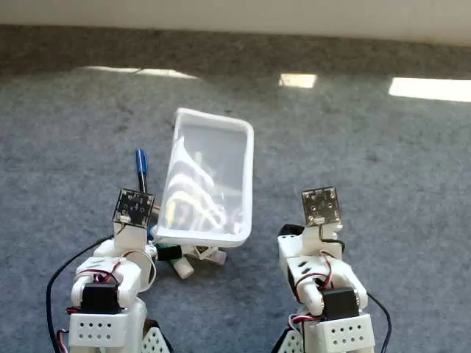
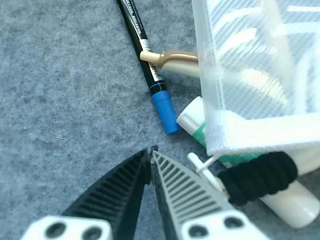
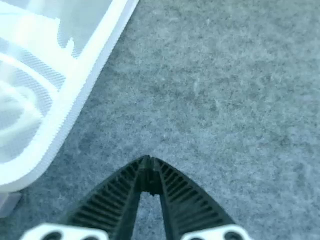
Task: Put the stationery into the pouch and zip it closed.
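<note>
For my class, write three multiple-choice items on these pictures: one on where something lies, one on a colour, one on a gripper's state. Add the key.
1. Where does the black pen lie in relation to the pouch?
A. inside it
B. on the felt beside it
C. on top of it

2. What colour is the pen's cap?
A. red
B. blue
C. yellow

3. In what state is the right gripper?
A. wide open
B. shut on the pouch
C. shut, holding nothing

Key:
1 B, the pen lies outside the pouch's wall.
2 B, the cap shows blue in the left wrist view.
3 C, its tips meet over bare felt.
</note>
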